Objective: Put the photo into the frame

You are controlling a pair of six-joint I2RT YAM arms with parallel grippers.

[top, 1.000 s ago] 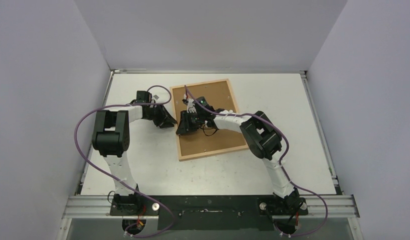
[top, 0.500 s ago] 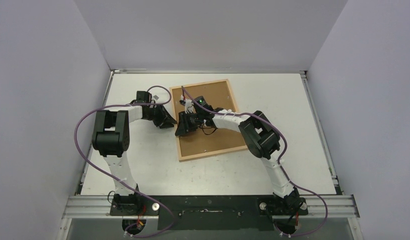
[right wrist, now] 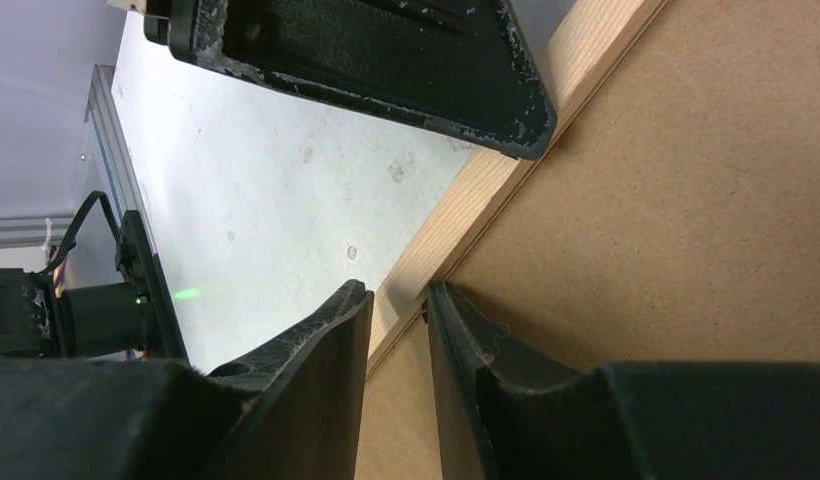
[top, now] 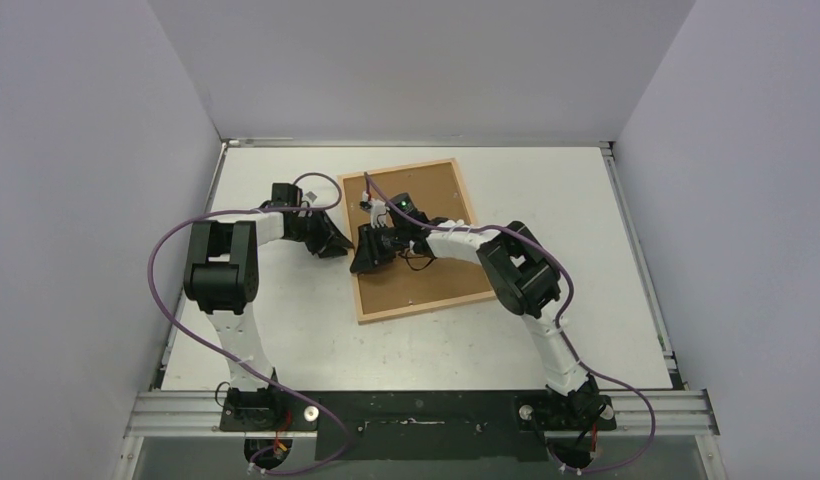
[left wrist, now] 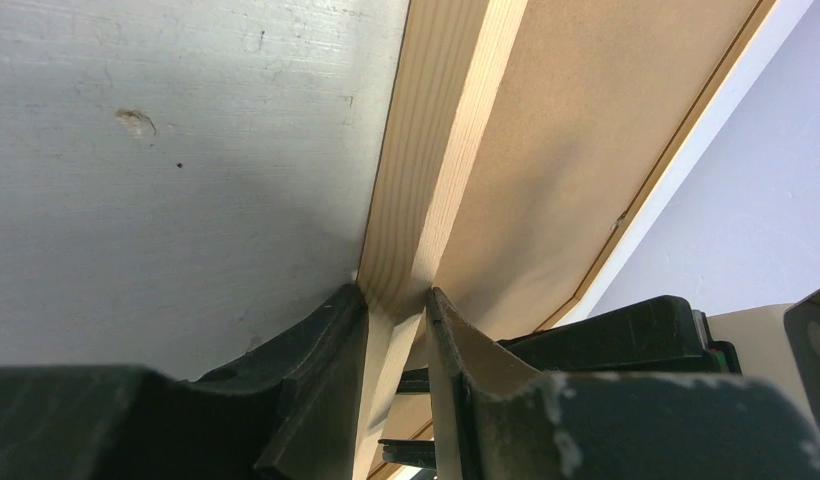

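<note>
The left gripper (left wrist: 396,300) is pinching the left rail of the frame (left wrist: 436,150), which is lying flat on the table (top: 286,330). The right gripper (right wrist: 391,300) is apparently clamping the same rail just beside it. The brown backing board (top: 436,195) is sitting inside the frame (seemingly face-down). The photo is showing nowhere, so the insertion is looking either undone or hidden.
</note>
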